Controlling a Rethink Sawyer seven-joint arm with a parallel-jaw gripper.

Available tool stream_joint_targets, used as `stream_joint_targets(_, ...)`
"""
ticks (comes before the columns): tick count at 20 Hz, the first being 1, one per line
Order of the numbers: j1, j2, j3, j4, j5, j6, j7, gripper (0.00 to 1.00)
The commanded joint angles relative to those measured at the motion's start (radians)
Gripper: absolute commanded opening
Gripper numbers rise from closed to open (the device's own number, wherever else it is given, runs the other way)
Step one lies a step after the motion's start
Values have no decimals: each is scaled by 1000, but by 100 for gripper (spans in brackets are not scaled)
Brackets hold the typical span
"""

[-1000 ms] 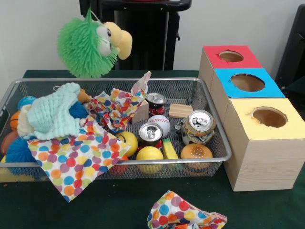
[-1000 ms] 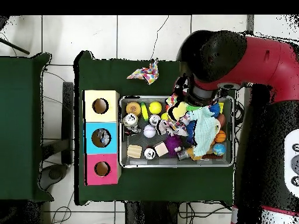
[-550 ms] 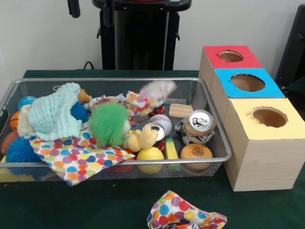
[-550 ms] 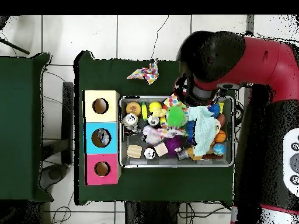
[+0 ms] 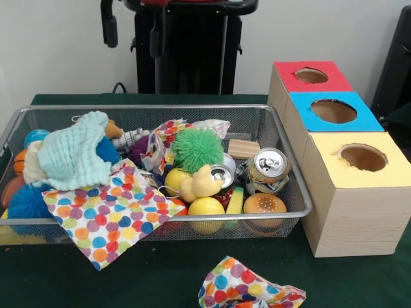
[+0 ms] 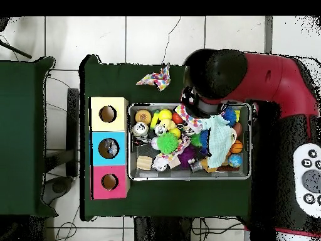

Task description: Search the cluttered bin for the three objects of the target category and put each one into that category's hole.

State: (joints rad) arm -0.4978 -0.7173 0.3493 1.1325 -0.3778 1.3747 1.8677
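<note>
Green fuzzy toy [image 5: 196,149] has dropped back into the wire bin [image 5: 292,186], mid-bin on the cans; no hole fed. Hand [image 5: 132,29] raised; its grip is open and empty

the gripper [image 5: 131,29] hung at the very top of the front view, left of centre and toward the near side of the scene. only two dark fingers [image 5: 109,27] showed there, pointing straight down, the left one ending in a rounded pad and the right one slimmer. the jaws stood apart with a clear gap between them and nothing held in it. in the overhead view the red and black arm [image 6: 263,75] reached in from the right edge, bent at a large black rounded joint [image 6: 216,76], and the gripper itself was hidden beneath that joint. the arm's red link ran level above the bench.
</note>
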Motion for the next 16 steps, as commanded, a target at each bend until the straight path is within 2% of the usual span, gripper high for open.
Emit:
stream_joint_targets(1, 35, -34, -21, 280, -69, -183, -70, 100)
stream_joint_targets(8, 49, -53, -43, 425, -48, -404, 47, 100)
stream_joint_targets(13, 75, -69, -68, 466, -81, -466, 40, 100)
stream_joint_targets(16, 100, -67, -93, 483, -108, -530, 68, 100)
